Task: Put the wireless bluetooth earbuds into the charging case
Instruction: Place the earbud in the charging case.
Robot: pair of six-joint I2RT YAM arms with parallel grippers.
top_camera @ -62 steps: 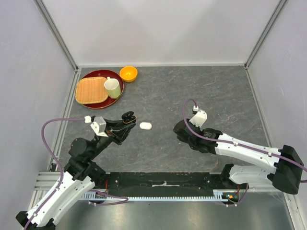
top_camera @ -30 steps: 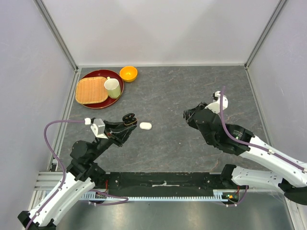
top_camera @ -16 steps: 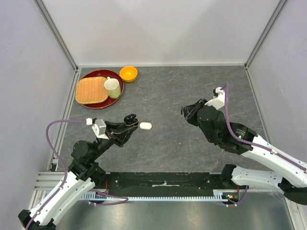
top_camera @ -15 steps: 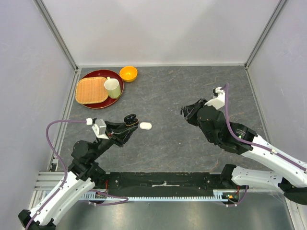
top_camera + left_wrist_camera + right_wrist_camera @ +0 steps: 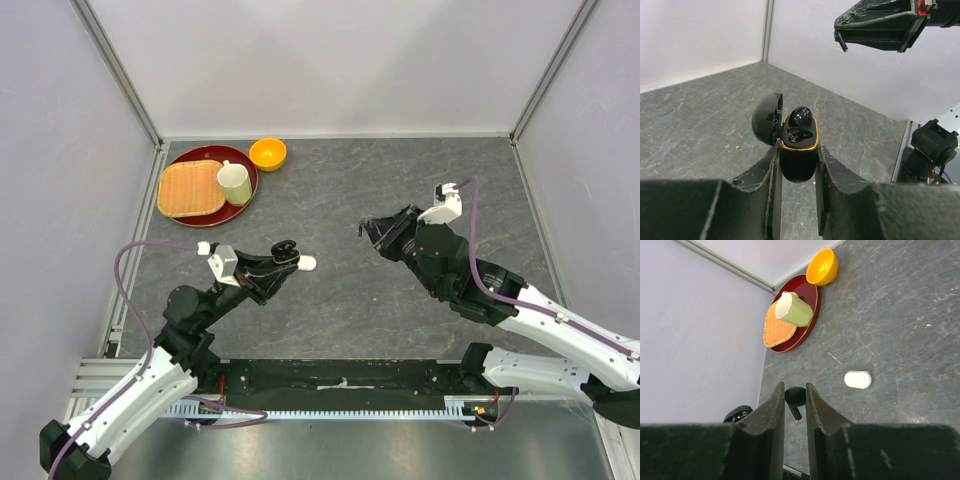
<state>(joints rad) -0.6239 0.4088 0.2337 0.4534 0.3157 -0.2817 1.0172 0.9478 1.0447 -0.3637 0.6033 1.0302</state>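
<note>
My left gripper (image 5: 797,150) is shut on a black charging case (image 5: 799,167) with a gold rim, held above the table. Its lid (image 5: 767,119) stands open to the left, and one black earbud (image 5: 801,116) sits in it. In the top view this case (image 5: 286,249) hovers just left of a shut white case (image 5: 306,263) lying on the table. My right gripper (image 5: 794,387) is shut on a second black earbud (image 5: 795,396), stem pointing toward the camera. That gripper (image 5: 371,231) hangs to the right of the black case, apart from it.
A red tray (image 5: 192,156) at the back left carries a woven mat (image 5: 188,188) and a pale green cup (image 5: 235,183). An orange bowl (image 5: 267,153) sits beside it. Grey walls close in the table on three sides.
The left arm has carried the black case right, still high above the table. The right gripper has risen and turned with the earbud still in it.
</note>
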